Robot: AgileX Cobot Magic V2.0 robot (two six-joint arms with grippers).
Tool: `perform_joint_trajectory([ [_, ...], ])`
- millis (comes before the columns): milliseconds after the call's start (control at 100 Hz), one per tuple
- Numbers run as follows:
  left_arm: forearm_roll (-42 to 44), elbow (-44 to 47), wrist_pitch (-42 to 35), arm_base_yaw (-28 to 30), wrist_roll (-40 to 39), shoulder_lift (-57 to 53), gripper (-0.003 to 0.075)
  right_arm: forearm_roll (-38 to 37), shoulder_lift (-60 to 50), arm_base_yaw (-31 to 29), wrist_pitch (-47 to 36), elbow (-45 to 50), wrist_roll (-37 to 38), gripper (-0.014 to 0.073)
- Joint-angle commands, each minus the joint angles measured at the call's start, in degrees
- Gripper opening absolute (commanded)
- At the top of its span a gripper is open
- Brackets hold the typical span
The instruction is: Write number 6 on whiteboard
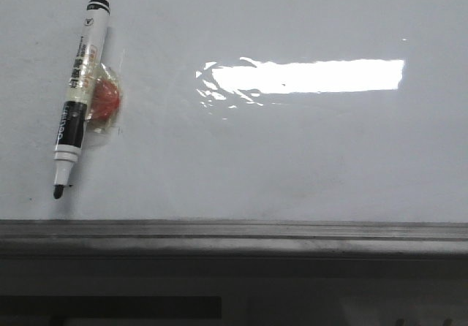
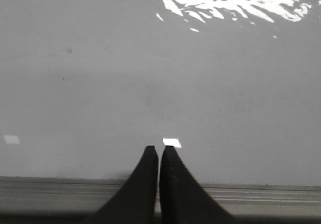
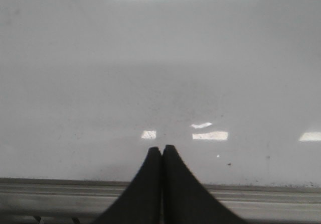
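Note:
The whiteboard [image 1: 292, 158] fills the front view, glossy pale grey with a bright rectangular glare. No drawn 6 shows on it. A black and white marker [image 1: 79, 92], uncapped with its tip toward the near edge, lies at the board's left on a red round piece wrapped in clear tape [image 1: 106, 101]. Neither gripper shows in the front view. My left gripper [image 2: 159, 149] is shut and empty over the board's near rail [image 2: 261, 194]. My right gripper [image 3: 162, 148] is shut and empty over the same rail [image 3: 261, 194]. The board also shows in both wrist views.
A grey metal rail [image 1: 234, 234] runs along the board's near edge, with a dark ledge below it. Tiny dark specks dot the board in the right wrist view [image 3: 228, 163].

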Motion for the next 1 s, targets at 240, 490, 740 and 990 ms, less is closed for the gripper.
perform_joint_trajectory([
  [240, 0.76, 2.66, -3.08, 0.16, -0.25, -1.79, -0.0019, 0.00, -1.02, -0.36, -0.82, 1.56, -0.37, -0.0064],
  [490, 0.76, 2.66, -3.22, 0.16, -0.25, -1.79, -0.0019, 0.00, -1.02, -0.36, -0.82, 1.56, -0.37, -0.0064],
  [740, 0.76, 2.66, -6.51, 0.16, -0.25, -1.79, -0.0019, 0.00, -1.02, -0.36, -0.82, 1.56, -0.37, -0.0064],
  [990, 0.76, 2.66, -11.89, 0.16, -0.25, -1.79, -0.0019, 0.44, -1.02, -0.36, -3.48, 1.56, -0.37, -0.0064],
])
